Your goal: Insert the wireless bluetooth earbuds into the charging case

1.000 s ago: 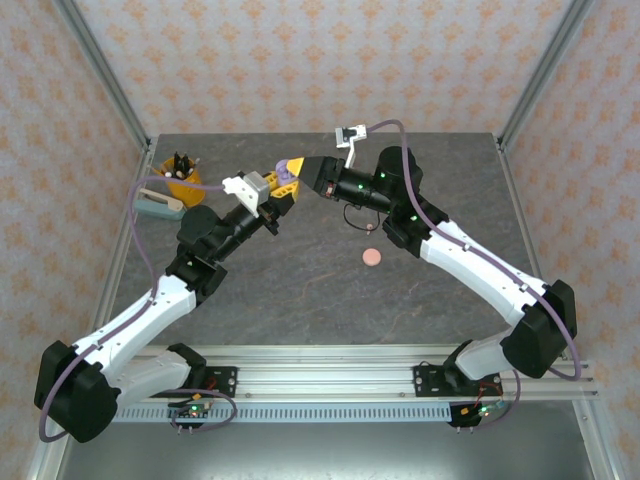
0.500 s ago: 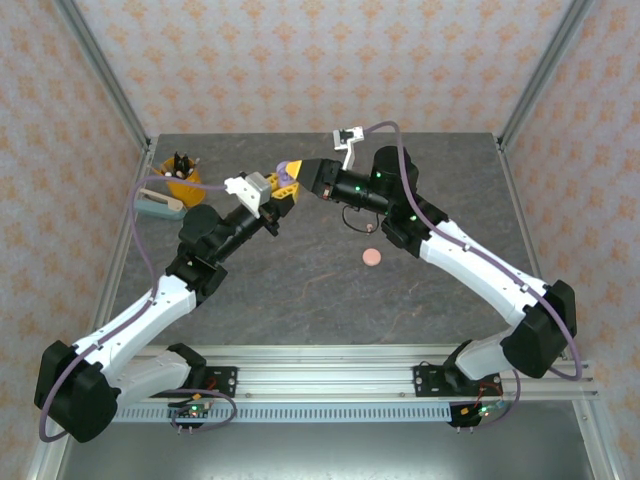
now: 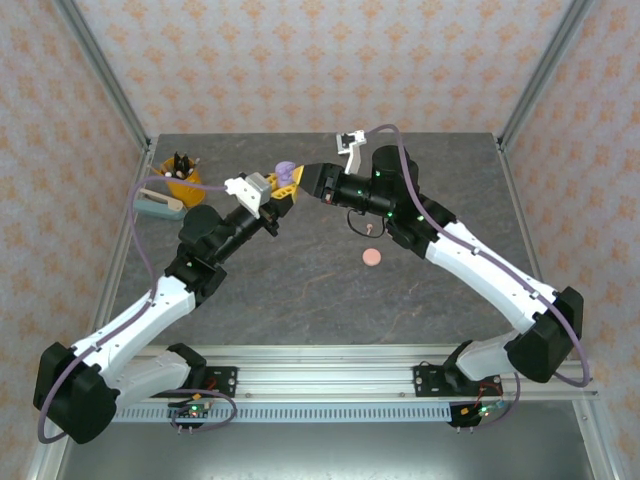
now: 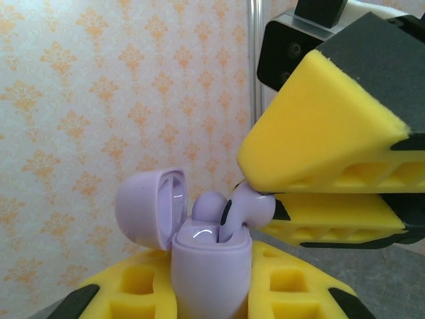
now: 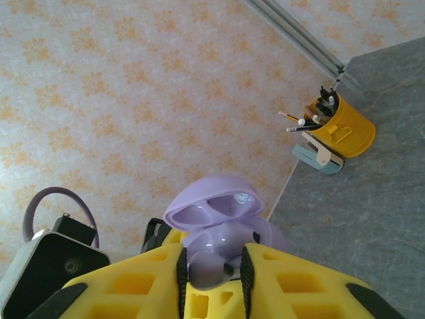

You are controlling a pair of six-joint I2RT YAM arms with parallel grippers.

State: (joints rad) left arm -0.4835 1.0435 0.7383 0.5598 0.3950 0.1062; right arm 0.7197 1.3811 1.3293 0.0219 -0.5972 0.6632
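A lilac charging case [image 4: 211,272] stands upright with its lid [image 4: 149,207] swung open, and my left gripper [image 4: 211,296] is shut on its body. One lilac earbud [image 4: 209,205] sits in the far slot. A second lilac earbud [image 4: 251,207] has its stem down in the near slot, with my right gripper [image 4: 255,194] opening around it. In the right wrist view, that earbud [image 5: 211,269] lies between the right gripper's [image 5: 212,272] pads, with the case [image 5: 212,203] just beyond. From above, the case [image 3: 284,168] is held above the table's back middle, where the left gripper [image 3: 280,192] and the right gripper [image 3: 300,176] meet.
A round salmon-pink case [image 3: 372,257] lies on the grey table [image 3: 300,290] right of centre, with a tiny pink bit [image 3: 369,228] just behind it. A yellow pen cup [image 3: 180,180] and a teal item [image 3: 158,205] stand at the back left corner.
The right gripper has begun to open around the lilac earbud in the open case. The left arm has barely moved.
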